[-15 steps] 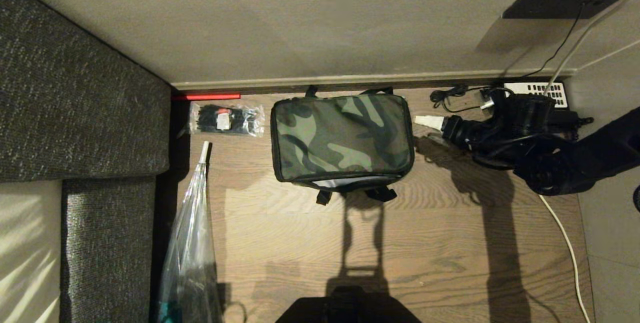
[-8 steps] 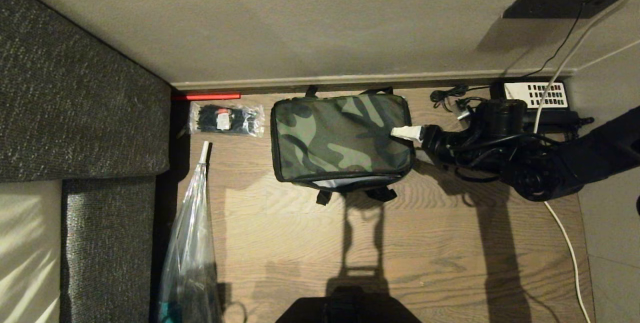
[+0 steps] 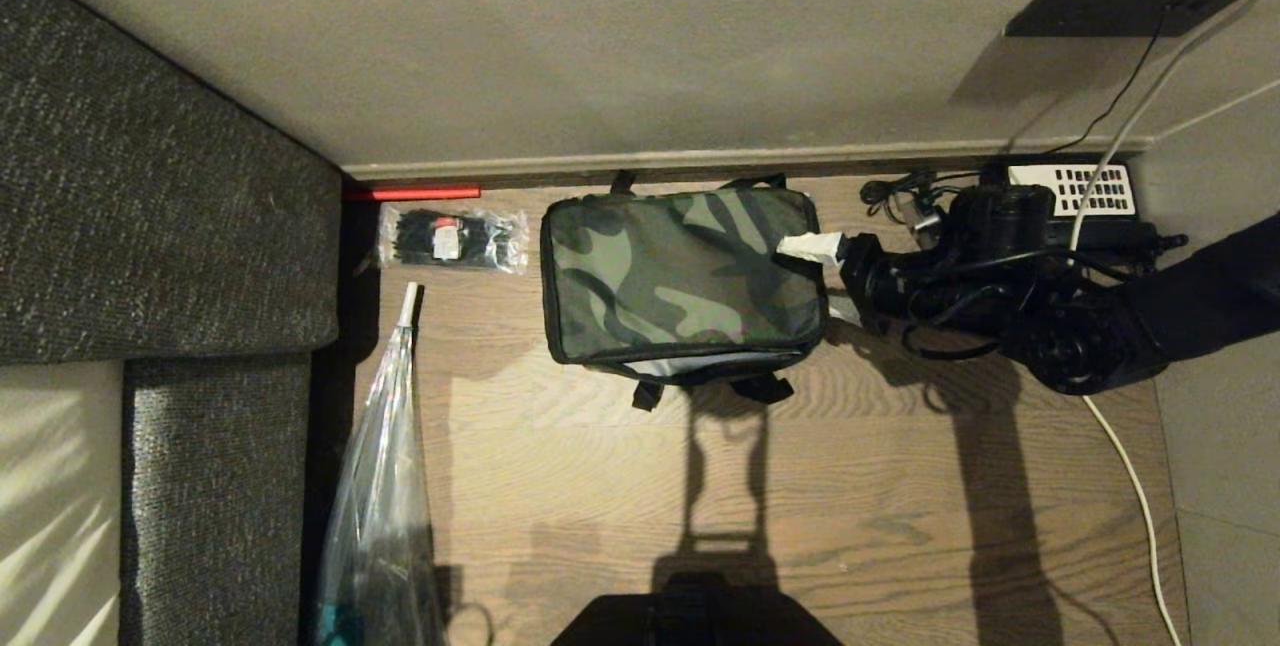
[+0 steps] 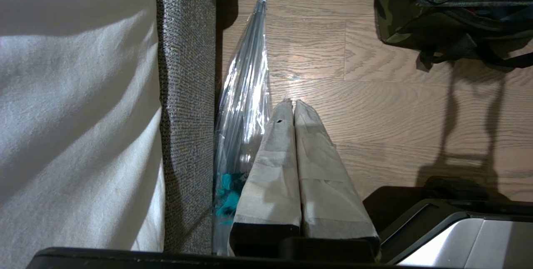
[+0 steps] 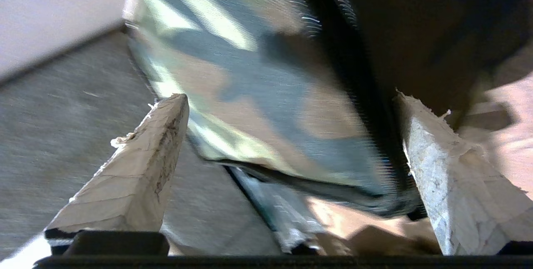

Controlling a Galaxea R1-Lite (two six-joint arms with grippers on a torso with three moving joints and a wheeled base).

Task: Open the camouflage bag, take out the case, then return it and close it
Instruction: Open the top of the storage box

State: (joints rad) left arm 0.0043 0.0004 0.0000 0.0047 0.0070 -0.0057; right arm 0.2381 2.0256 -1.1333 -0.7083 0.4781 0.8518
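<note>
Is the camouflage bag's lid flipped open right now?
No, the camouflage bag sits on the floor with its lid lying flat over the top.

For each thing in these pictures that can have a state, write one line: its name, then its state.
camouflage bag: upright on the floor, lid down.
right claw: open, at the bag's right end, holding nothing.
left claw: shut, empty, parked beside the umbrella.
clear umbrella: folded, lying along the sofa.
</note>
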